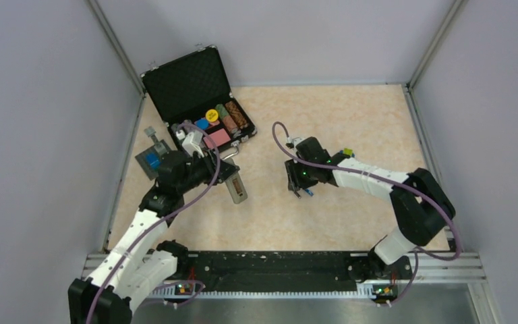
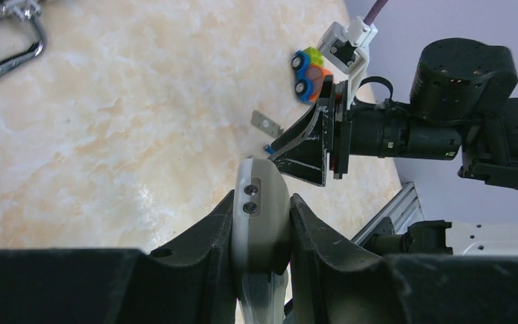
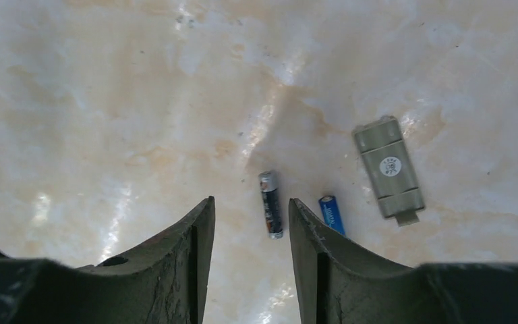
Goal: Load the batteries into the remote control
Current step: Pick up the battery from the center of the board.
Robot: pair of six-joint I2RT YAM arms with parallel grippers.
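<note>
My left gripper (image 2: 261,197) is shut on the remote control (image 2: 262,209), whose rounded white-grey end sticks out past the fingers; from above the remote (image 1: 237,187) hangs well above the table. My right gripper (image 3: 249,202) is open and empty, pointing down at the table. The dark grey battery (image 3: 270,204) lies just beyond its tips, close to the right finger. The blue battery (image 3: 331,213) lies to the right of that finger, partly hidden by it. In the top view the right gripper (image 1: 301,190) is close to both batteries.
A grey battery cover (image 3: 388,167) lies right of the batteries. An orange-green-blue toy car (image 2: 310,73) sits beyond the right gripper. An open black case (image 1: 195,94) with coloured items stands at the back left, with a grey plate bearing a blue block (image 1: 152,160) beside it.
</note>
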